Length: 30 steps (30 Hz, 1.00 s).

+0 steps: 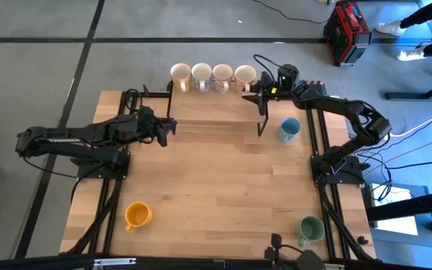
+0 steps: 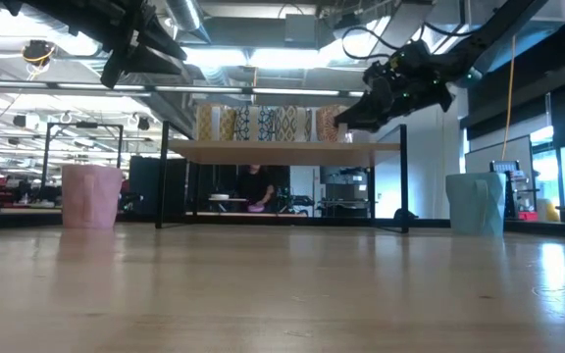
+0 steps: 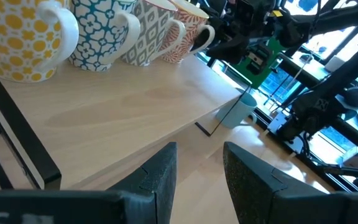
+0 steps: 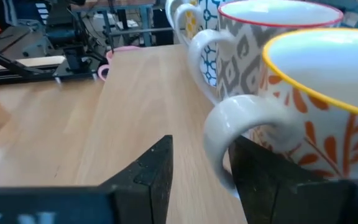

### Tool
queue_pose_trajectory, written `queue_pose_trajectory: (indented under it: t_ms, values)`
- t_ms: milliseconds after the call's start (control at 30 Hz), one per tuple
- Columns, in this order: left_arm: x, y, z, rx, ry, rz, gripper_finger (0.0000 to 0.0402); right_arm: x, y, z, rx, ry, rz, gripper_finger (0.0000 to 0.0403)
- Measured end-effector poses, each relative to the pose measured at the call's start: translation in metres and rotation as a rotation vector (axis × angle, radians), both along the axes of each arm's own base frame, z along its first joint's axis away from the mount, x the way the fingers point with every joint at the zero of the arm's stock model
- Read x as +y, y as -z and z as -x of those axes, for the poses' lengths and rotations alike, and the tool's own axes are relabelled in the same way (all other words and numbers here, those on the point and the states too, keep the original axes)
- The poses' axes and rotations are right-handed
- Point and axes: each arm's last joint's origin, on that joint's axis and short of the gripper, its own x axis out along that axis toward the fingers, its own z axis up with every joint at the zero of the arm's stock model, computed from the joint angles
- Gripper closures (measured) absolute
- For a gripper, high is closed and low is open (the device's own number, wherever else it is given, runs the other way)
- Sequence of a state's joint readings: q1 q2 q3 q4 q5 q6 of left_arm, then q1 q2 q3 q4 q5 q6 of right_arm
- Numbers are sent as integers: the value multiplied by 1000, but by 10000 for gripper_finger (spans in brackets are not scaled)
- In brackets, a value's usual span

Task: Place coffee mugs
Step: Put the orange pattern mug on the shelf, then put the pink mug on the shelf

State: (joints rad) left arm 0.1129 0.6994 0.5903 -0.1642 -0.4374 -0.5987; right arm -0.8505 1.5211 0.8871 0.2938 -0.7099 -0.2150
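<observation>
Nearest the camera, at the front edge of the desk (image 1: pixel 216 187), an orange mug (image 1: pixel 136 215) sat to the left and a green mug (image 1: pixel 310 227) to the right, well apart from each other. Farther back on the left, the left pincer (image 1: pixel 172 130) hovered just before the raised wooden shelf (image 1: pixel 208 105), its fingers parted and holding nothing. A pink mug (image 2: pixel 91 196) showed at the desk's left side in the low view. Along the shelf's far edge stood four patterned white mugs in a row, handles forward: a yellow-dotted mug (image 3: pixel 20 37), a blue-flowered mug (image 3: pixel 101 34), a grey-patterned mug (image 3: pixel 145 34) and an orange-leafed mug (image 4: pixel 316 130). The right pincer (image 4: pixel 201 171) sat released at the right end of that row, its fingers on either side of the orange-leafed mug's handle, not clenched on it. Right of the shelf, a light blue mug (image 1: pixel 289 129) stood on the desk.
</observation>
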Motion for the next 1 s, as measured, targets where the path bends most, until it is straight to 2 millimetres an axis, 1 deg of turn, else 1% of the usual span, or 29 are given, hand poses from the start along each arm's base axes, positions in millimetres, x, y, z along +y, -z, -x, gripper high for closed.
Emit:
queue_pose_trajectory:
  t_ms: [167, 500, 700, 1000]
  values:
    - [0, 0, 0, 0, 0, 0, 276, 2, -3, 3, 26, 43, -6, 260]
    - [0, 0, 0, 0, -7, -2, 276, 3, -4, 4, 36, 68, -3, 260]
    - [0, 0, 0, 0, -7, -2, 276, 7, -13, 9, 33, 73, 3, 260]
    - [0, 0, 0, 0, -7, -2, 276, 13, -20, 17, 76, 144, 0, 260]
